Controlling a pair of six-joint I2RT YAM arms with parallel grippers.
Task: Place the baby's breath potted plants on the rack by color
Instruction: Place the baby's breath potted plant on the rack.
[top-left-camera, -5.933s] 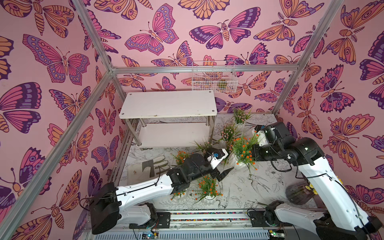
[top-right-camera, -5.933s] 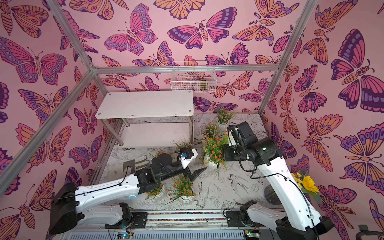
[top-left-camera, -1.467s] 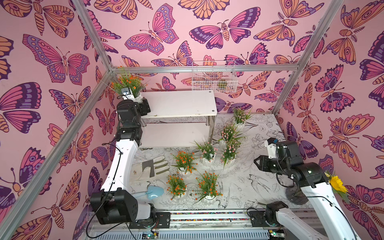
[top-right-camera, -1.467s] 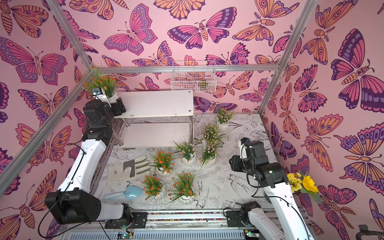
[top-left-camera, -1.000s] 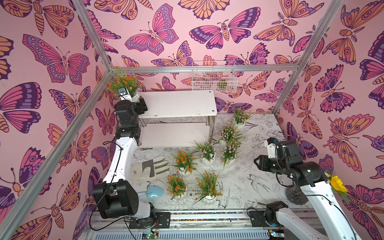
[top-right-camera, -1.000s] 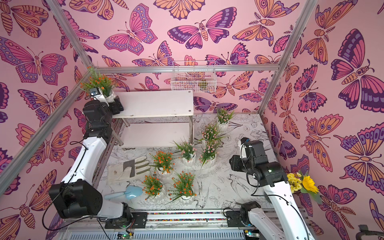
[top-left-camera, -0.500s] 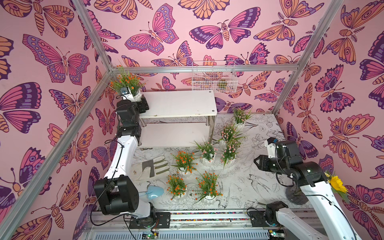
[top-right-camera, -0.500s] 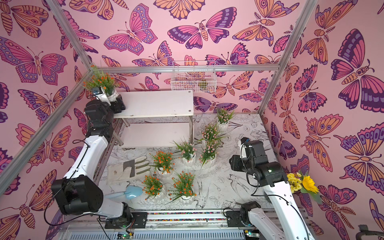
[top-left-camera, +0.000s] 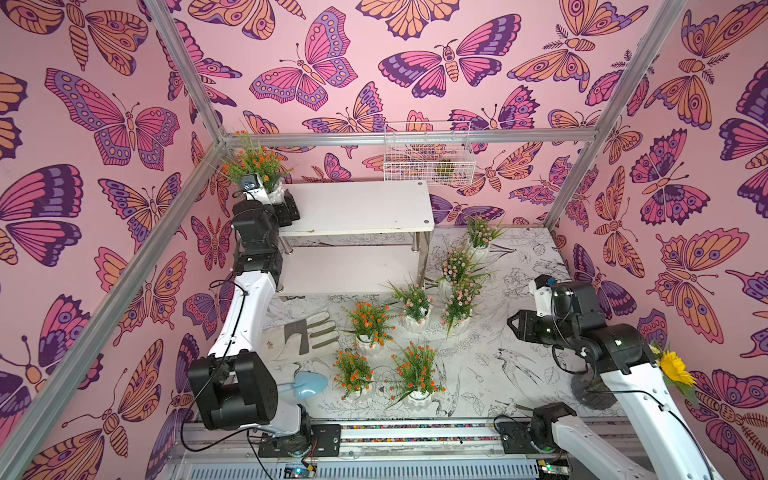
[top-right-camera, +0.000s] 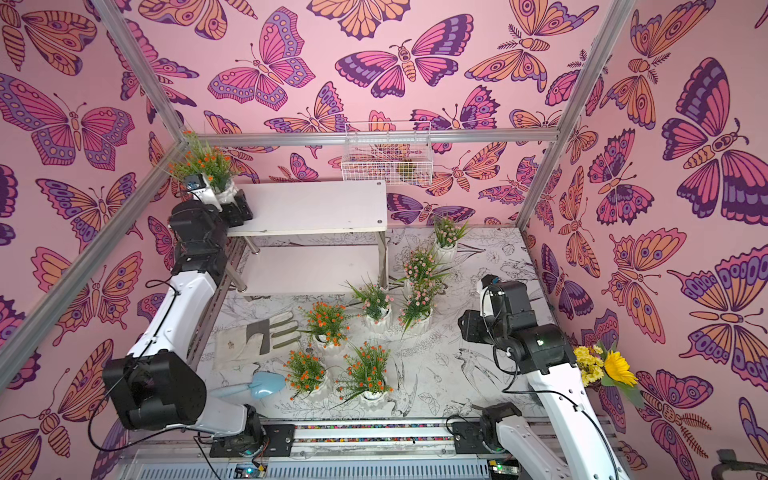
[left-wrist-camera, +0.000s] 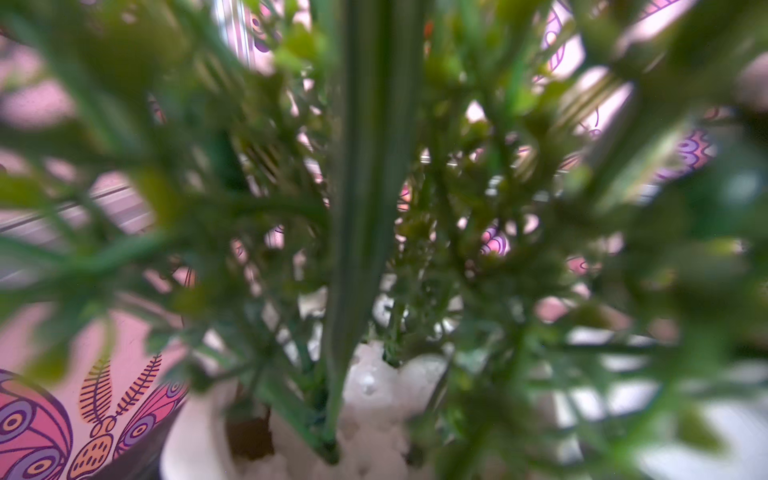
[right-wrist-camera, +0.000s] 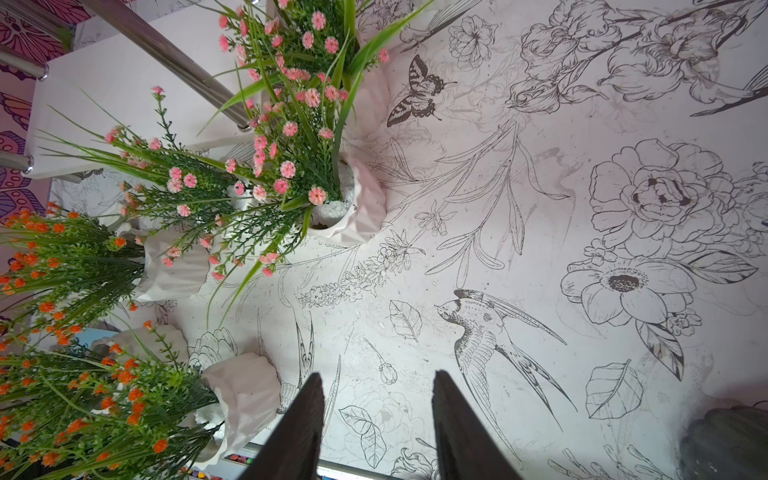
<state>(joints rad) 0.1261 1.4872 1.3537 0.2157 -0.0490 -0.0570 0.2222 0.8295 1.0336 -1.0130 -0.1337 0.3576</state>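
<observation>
Fingertips (right-wrist-camera: 305, 419) of right gripper (top-left-camera: 515, 326) recorded apart, empty; upright pink plant (top-left-camera: 457, 305) is found at their 9 o'clock in a top view.

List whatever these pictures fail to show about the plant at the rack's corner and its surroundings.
- Left gripper: jaws open or shut unclear; in both top views its own body and the orange plant cover them.
- Whether that plant's pot rests on the rack: same cover.
- Left wrist view: blurred foliage fills it, no fingers visible.
- Wire basket contents: too small in both top views.
</observation>
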